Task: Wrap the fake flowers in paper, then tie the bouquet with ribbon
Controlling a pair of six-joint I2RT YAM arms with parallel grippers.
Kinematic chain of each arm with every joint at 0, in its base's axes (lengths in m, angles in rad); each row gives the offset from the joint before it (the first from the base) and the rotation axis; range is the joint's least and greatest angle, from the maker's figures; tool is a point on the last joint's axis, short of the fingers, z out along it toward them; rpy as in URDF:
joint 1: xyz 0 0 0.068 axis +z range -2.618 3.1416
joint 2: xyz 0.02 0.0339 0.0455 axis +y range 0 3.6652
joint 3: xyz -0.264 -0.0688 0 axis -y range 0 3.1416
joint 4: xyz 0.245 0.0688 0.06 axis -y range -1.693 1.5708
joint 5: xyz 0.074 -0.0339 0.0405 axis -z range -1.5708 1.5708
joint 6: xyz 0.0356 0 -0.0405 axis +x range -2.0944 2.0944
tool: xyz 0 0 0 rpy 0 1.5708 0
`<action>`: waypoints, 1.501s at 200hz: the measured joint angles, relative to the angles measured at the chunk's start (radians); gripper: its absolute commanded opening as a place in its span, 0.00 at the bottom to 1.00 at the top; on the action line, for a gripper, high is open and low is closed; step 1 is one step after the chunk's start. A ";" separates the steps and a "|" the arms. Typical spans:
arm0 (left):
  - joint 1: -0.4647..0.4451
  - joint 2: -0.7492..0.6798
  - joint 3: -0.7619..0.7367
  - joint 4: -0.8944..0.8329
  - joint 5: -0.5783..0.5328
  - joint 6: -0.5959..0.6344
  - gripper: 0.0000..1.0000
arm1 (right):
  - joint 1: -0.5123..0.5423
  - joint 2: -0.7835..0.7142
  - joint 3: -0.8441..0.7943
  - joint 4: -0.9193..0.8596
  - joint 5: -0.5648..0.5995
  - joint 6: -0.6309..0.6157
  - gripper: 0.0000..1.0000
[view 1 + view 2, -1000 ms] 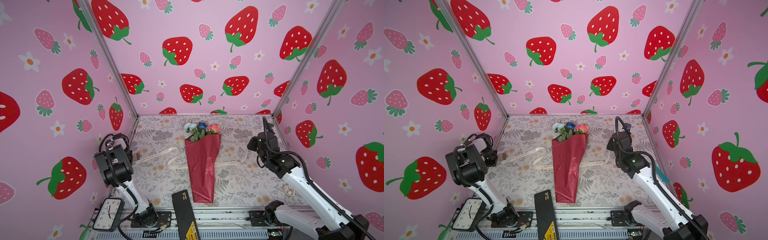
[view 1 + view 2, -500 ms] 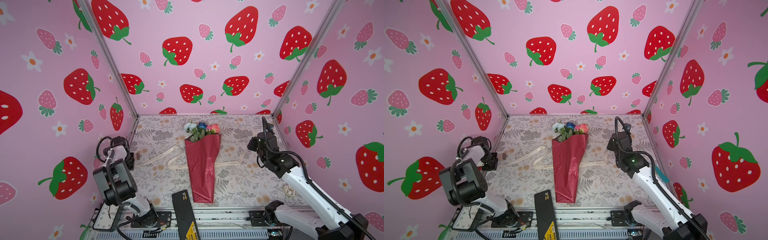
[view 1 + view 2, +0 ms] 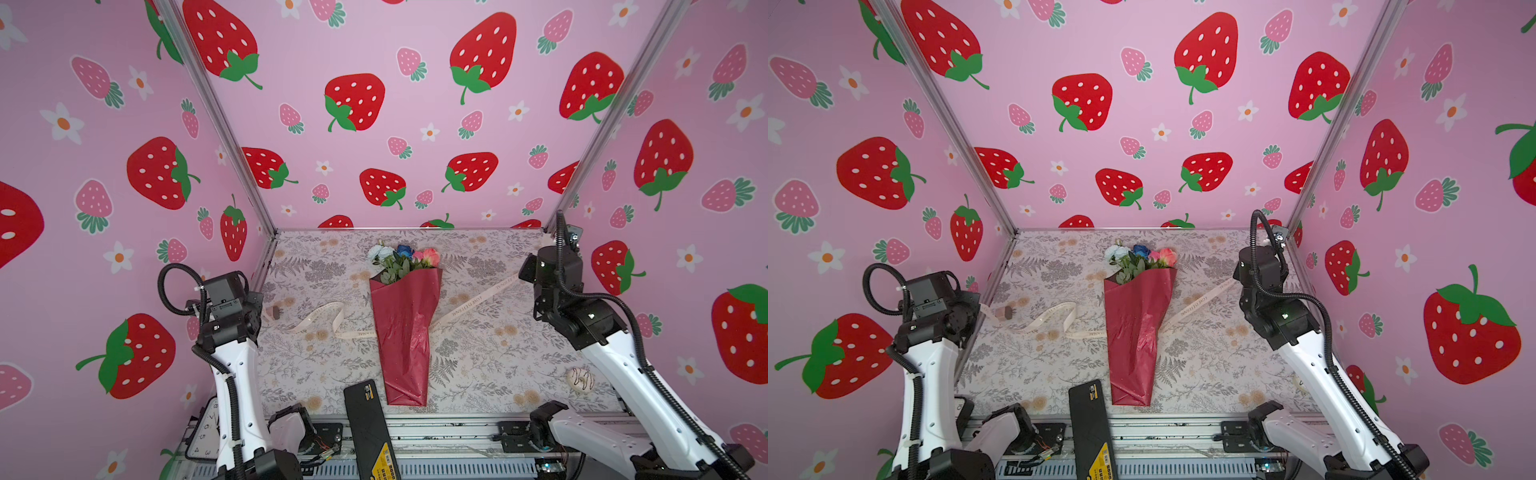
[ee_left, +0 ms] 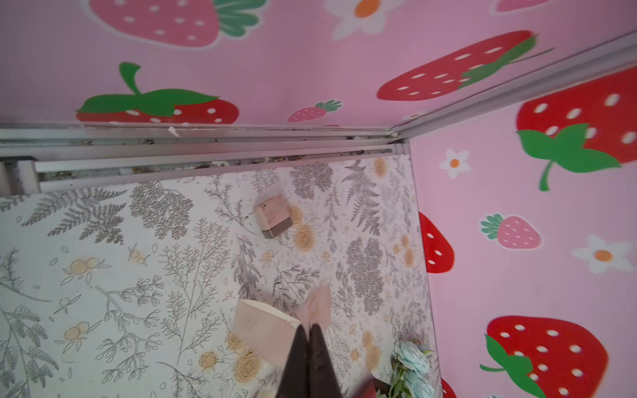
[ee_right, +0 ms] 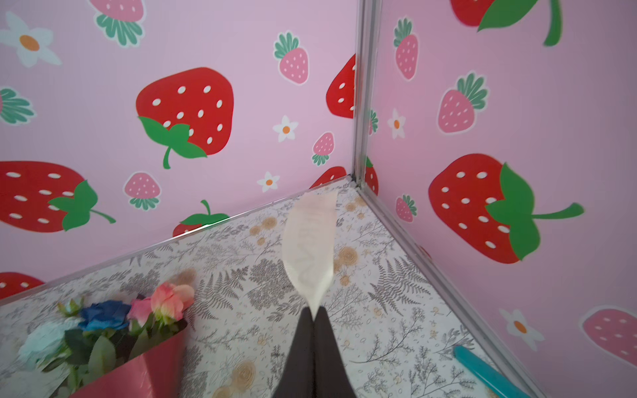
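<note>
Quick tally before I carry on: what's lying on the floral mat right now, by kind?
bouquet of fake flowers: 1
cream ribbon: 1
small pinkish block: 1
iced doughnut: 1
black flat device, overhanging the front edge: 1
teal object, partly out of frame: 1
Total: 6

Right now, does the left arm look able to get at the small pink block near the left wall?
Probably yes for reach: the pink block lies just ahead of the left tool with nothing between them, but the tool is shut on the ribbon, so it would have to release that first.
</note>
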 measured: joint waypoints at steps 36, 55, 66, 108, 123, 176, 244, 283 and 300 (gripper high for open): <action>-0.048 0.046 0.190 0.003 0.064 0.111 0.00 | -0.081 0.019 0.095 -0.004 0.065 -0.071 0.00; -0.080 0.076 0.262 0.002 0.098 0.162 0.00 | -0.117 0.021 0.151 -0.005 0.092 -0.103 0.00; -0.097 0.091 0.288 0.002 0.118 0.185 0.00 | -0.133 0.021 0.181 -0.005 0.105 -0.119 0.00; -0.157 0.130 0.370 -0.015 0.194 0.263 0.00 | -0.161 0.020 0.290 -0.024 0.145 -0.170 0.00; -0.176 0.145 0.413 -0.030 0.223 0.295 0.00 | -0.163 0.017 0.315 -0.037 0.109 -0.183 0.00; -0.261 0.218 0.631 -0.074 0.320 0.421 0.00 | -0.163 0.079 0.412 -0.096 -0.354 -0.205 0.00; -0.508 0.339 0.779 -0.068 0.502 0.673 0.00 | -0.030 0.373 0.553 -0.060 -0.942 -0.206 0.00; -0.542 0.343 0.724 -0.006 0.612 0.777 0.00 | 0.094 0.510 0.711 -0.053 -1.026 -0.219 0.00; -0.546 0.340 0.693 0.035 0.636 0.809 0.00 | 0.144 0.550 0.760 -0.047 -1.044 -0.229 0.00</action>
